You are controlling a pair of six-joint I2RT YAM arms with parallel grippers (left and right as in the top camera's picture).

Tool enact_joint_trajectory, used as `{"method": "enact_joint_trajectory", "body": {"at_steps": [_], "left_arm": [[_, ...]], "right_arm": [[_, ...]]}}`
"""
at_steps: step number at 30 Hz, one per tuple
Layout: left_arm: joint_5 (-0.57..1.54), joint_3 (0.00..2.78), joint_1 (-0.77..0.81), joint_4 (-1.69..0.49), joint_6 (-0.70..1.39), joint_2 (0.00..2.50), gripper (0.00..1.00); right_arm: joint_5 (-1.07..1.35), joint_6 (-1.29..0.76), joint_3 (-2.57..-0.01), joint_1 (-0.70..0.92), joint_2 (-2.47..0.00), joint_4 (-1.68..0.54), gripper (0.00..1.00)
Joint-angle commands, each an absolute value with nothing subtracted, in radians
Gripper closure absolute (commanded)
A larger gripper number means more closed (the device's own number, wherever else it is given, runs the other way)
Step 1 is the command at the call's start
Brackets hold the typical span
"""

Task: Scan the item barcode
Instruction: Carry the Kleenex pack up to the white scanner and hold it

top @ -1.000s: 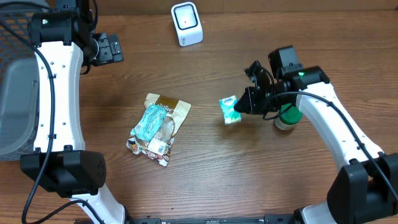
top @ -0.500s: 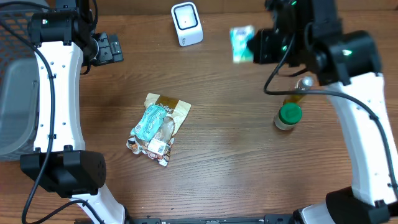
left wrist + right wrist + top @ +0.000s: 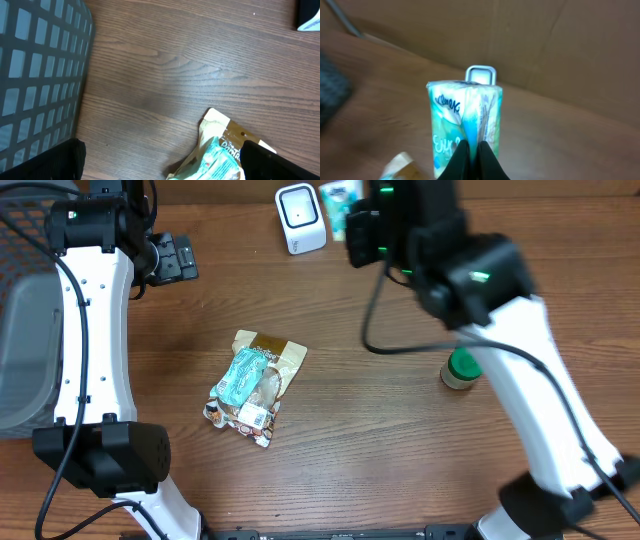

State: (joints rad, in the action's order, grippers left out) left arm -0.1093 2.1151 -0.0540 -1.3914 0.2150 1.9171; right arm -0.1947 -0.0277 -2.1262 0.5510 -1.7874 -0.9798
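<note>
Mid-table, off scanner [image 3: 300,218]: snack bags [image 3: 255,388], jar [image 3: 463,367] (green-lidded).

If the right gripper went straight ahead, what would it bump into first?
Probably the white scanner. It sits right behind the tissue pack pinched in the right gripper, so the pack would touch it first. How far off it is isn't clear.

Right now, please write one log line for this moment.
right gripper: shut on tissue pack, near scanner | left gripper: open, empty | bags: on table
</note>
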Motion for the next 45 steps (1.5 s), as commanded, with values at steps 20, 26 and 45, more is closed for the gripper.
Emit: {"method": "enact_joint_trajectory", "body": {"at_steps": [20, 26, 45], "left_arm": [[-0.111, 2.128, -0.052, -1.39, 0.225, 1.902, 0.0], [-0.111, 2.128, -0.052, -1.39, 0.225, 1.902, 0.0], [-0.111, 2.128, -0.052, -1.39, 0.225, 1.902, 0.0]], "right_arm": [[-0.365, 0.694, -2.138, 0.542, -2.472, -0.027, 0.96], [-0.411, 0.545, -2.138, 0.533, -2.473, -0.094, 0.89], [0.413, 0.209, -2.1, 0.329, -2.385, -0.763, 0.51]]}}
